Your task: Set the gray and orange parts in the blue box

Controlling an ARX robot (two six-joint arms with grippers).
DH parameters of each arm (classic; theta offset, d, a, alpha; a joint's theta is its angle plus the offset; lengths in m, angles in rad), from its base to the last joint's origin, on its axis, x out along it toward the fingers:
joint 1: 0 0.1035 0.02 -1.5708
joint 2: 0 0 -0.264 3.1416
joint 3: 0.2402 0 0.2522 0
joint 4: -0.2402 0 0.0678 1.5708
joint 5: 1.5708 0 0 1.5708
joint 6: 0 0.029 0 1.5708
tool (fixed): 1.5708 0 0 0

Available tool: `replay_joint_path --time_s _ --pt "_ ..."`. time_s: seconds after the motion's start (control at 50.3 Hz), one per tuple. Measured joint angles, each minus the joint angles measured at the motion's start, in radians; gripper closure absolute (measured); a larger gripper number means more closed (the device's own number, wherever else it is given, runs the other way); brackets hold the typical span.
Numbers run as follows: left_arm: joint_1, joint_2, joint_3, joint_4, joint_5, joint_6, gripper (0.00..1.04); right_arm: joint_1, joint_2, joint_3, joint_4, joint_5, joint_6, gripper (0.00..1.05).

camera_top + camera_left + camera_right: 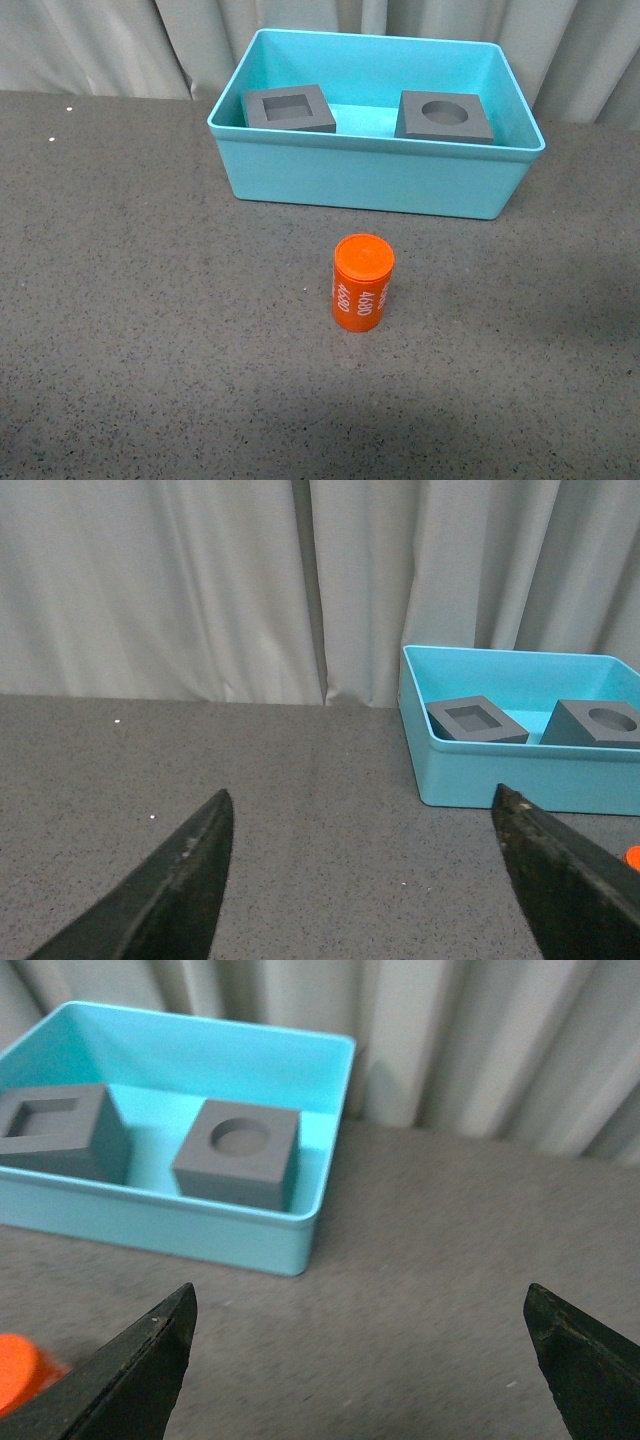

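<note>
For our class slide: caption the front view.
Two gray cubes in the blue box; orange cylinder upright on the table.

My body camera looks forward and down across the table (120,350) to the blue box (370,180) at the far side. My left wrist camera sits low, left of the box, facing the far curtain (200,580). My right wrist camera is nearer, looking in from the right. All three share the box, the square-recess cube (288,108) and the round-recess cube (444,117).

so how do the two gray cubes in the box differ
The left cube has a square recess; the right cube has a round one. The left cube sits near the left end of the box, the right cube near its right end, with a gap between. Both are matte gray, similar in size, recess up.
</note>
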Motion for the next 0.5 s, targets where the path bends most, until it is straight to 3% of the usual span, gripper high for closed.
replay_joint_path --time_s 0.139,0.318,0.497 --pt "0.000 0.000 0.000 0.000 0.000 0.001 0.05 0.059 0.076 0.073 -0.115 -0.097 -0.132 0.10" --pt "0.000 0.000 0.000 0.000 0.000 0.001 0.07 0.155 0.215 0.227 -0.328 -0.211 -0.147 0.10" --pt "0.000 0.000 0.000 -0.001 0.000 0.001 0.07 0.215 0.322 0.299 -0.392 -0.250 -0.152 0.10"
